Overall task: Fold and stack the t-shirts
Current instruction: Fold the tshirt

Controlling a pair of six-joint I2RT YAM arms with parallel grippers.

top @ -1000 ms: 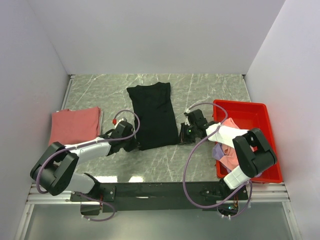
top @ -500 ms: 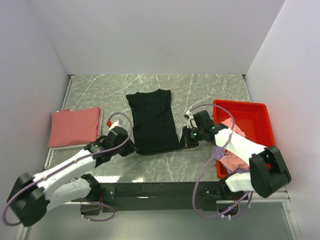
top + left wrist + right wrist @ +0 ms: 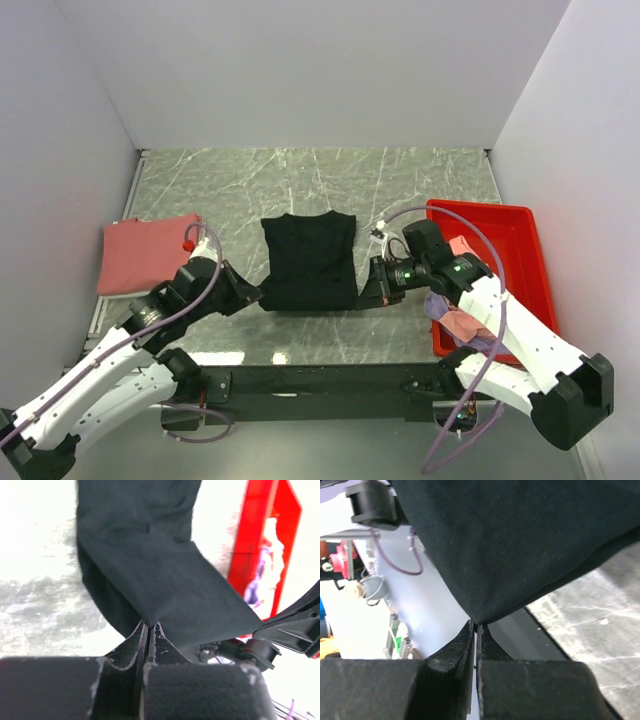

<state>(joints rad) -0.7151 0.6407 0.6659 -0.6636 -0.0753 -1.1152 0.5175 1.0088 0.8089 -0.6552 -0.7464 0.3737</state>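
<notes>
Table: grey marbled top, with my two arms reaching in from the 6 o'clock edge.
Black t-shirt: lies at the middle of the table, not yet folded to a block. Its near edge is lifted where I hold it, and the rest lies on the marble.
Red bin: sits at 3 o'clock from the black shirt, against the table's right edge.
Salmon-red t-shirt: folded flat at 9 o'clock, well apart from the black one.
Pink t-shirt: crumpled inside the bin, toward its near end, partly under my right arm.
Lavender t-shirt: bunched at the bin's near-left wall, touching the pink one.
My left gripper: at the black shirt's 8 o'clock corner, fingers pressed together, pinching the cloth's edge.
My right gripper: at the shirt's 4 o'clock corner, fingers pressed together on a fold of the same black cloth.
</notes>
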